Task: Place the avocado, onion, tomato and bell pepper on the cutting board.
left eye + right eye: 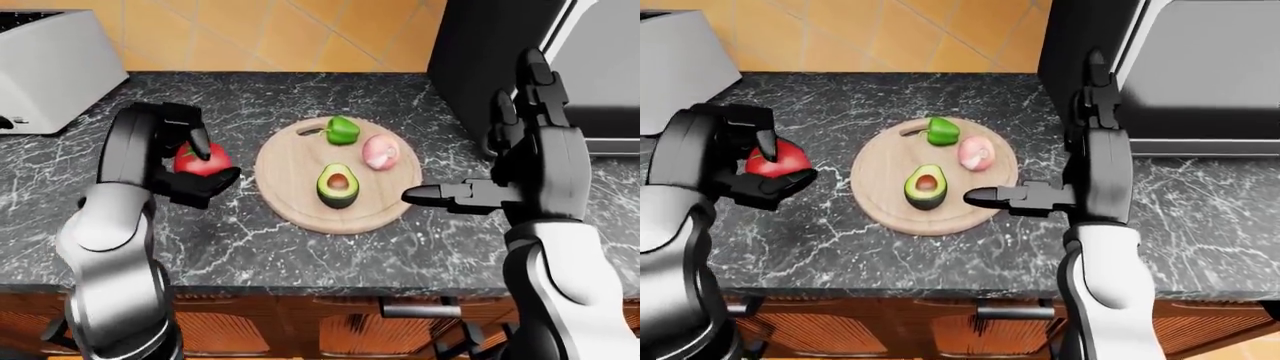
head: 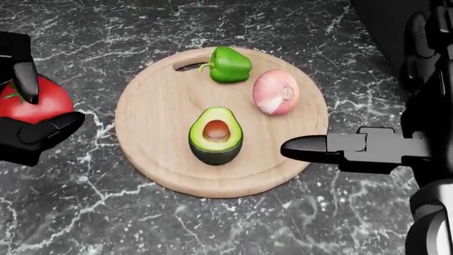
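**Left hand grips tomato beside loaded board**

Left hand [image 2: 28, 114]: fingers closed round tomato [image 2: 32, 103], left of cutting board [image 2: 152, 133]. Right hand [image 1: 500, 165]: fingers spread, empty, one finger lying over the board's right edge. On board: avocado [image 2: 215, 135], onion [image 2: 275, 92], bell pepper [image 2: 230, 65]. Marble counter [image 2: 106, 212]; toaster [image 1: 50, 71] far left.
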`<state>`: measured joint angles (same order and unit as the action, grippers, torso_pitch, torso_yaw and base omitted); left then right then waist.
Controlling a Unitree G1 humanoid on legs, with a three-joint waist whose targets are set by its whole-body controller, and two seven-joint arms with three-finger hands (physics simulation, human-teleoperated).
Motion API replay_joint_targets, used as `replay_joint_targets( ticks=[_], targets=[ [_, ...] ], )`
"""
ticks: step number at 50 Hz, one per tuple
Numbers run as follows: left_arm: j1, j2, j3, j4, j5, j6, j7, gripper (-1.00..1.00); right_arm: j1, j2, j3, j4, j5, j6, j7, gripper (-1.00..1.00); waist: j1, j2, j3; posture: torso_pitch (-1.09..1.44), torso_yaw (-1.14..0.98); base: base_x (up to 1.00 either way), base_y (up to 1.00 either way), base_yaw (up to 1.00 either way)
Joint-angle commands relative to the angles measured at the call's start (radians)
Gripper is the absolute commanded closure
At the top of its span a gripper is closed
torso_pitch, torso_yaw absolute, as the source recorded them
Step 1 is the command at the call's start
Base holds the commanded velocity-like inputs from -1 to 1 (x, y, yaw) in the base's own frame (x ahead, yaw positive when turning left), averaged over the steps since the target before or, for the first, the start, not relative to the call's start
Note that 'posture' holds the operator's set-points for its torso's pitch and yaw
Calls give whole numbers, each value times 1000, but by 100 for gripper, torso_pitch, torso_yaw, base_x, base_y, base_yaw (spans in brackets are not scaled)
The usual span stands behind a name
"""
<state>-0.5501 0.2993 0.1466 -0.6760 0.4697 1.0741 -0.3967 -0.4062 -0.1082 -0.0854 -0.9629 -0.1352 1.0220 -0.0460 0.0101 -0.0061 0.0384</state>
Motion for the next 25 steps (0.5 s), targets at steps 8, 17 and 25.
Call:
replay_joint_targets(
  ticks=[8,17,25],
  targets=[
    [-201,-51,-55,164,-34,-136,73,99,-1,-2,-7,-31,2,-39,-2,-100,-2,-4,-20,0,0,0,0,0],
    [-289,-90,-74,337,-83,-244,131,100,-10,-12,-18,-34,8,-27,-2,-100,-3,-8,-22,0,0,0,0,0],
    [-333,-108,-87,448,-115,-316,171,98,-10,-14,-20,-36,9,-26,-4,-100,-3,-10,-23,0,0,0,0,0]
  ],
)
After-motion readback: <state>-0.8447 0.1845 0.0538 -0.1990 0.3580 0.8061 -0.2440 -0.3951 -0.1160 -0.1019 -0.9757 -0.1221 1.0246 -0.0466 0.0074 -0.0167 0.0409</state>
